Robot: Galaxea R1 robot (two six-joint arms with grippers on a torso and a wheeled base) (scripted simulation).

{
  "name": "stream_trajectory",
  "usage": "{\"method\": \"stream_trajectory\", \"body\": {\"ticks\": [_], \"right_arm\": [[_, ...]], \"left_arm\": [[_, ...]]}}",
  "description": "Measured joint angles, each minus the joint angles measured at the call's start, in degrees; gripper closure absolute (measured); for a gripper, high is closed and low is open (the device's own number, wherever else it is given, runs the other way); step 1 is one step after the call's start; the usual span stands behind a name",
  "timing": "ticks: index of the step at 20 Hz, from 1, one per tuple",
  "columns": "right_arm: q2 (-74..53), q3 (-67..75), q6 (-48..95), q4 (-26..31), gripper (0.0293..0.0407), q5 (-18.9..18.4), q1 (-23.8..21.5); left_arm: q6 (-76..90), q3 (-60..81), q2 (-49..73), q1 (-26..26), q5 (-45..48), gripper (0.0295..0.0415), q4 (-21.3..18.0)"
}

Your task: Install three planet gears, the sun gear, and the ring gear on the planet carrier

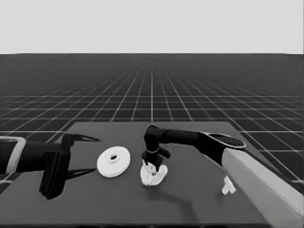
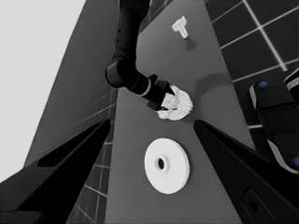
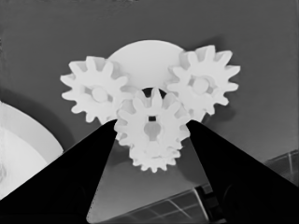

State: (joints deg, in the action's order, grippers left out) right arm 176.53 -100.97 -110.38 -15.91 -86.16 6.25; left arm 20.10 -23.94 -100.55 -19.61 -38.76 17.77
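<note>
The larger round part (image 1: 114, 162) lies bare on the bench (image 1: 190, 204), left of centre, not yet installed; just right of it the smaller round part (image 3: 145, 58) carries planet gears (image 3: 96, 93) (three seem seated, one half hidden); the right pincer (image 3: 152, 135) holds the sun gear (image 3: 152, 128) over their centre, apparently being seated. The left pincer (image 1: 83, 156) waits wide apart at the left end. A thin white piece (image 1: 228, 185) lies near right.
</note>
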Motion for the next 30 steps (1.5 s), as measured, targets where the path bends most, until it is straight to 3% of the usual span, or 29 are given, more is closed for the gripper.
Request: {"method": "stream_trajectory", "body": {"ticks": [30], "right_arm": [[0.00, 0.00, -18.00, 0.00, 0.0389, 0.00, 0.00]], "left_arm": [[0.00, 0.00, 0.00, 0.00, 0.00, 0.0326, 0.00]]}}
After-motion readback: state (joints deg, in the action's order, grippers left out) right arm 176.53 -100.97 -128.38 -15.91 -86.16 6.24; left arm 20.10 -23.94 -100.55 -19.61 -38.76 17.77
